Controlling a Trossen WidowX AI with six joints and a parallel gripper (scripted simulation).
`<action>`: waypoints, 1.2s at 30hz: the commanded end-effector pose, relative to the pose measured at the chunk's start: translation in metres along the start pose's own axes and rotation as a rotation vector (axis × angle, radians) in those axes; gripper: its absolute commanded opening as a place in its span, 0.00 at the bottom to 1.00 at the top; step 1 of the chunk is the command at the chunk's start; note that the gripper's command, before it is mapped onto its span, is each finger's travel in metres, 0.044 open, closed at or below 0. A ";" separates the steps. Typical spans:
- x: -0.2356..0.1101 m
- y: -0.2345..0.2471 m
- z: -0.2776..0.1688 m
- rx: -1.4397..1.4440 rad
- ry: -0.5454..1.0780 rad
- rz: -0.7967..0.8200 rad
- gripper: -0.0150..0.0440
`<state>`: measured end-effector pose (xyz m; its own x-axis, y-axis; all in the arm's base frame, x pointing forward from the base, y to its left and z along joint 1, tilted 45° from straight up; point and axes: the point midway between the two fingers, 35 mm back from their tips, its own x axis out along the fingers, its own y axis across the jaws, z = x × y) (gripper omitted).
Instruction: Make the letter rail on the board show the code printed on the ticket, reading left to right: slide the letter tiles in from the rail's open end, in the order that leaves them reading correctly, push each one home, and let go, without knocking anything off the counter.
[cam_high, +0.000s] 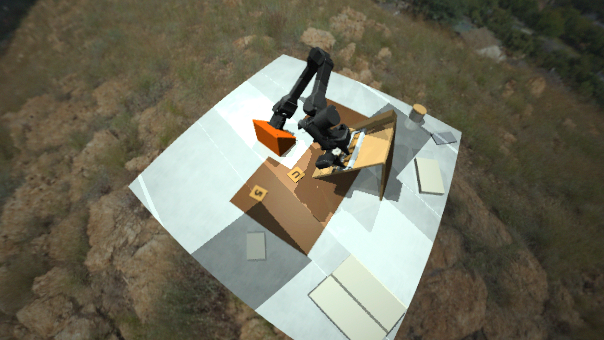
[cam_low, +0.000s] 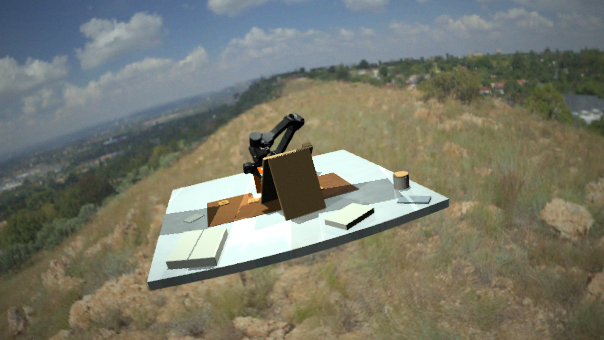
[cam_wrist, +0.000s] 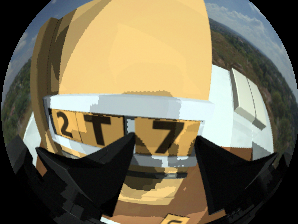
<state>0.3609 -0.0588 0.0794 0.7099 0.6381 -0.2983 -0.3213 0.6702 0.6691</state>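
The tan board stands tilted on the brown mat. Its white letter rail carries three tiles, reading 2, T and 7 from left to right in the wrist view. My gripper is at the rail, and its fingers flank the 7 tile and grip it. Two loose tiles lie flat on the mat: U and S. In the exterior view the board hides my gripper. I cannot read any ticket.
An orange block sits by the arm's base. A corked jar and a grey card are at the far corner. A closed book, an open book and a small card lie around.
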 end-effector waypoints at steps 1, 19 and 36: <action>-0.005 0.000 0.001 0.001 0.002 0.000 0.75; -0.020 -0.001 0.000 0.002 0.002 -0.001 0.75; -0.031 -0.002 -0.002 0.002 0.003 -0.001 0.75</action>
<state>0.3398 -0.0770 0.0842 0.7082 0.6374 -0.3035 -0.3146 0.6699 0.6726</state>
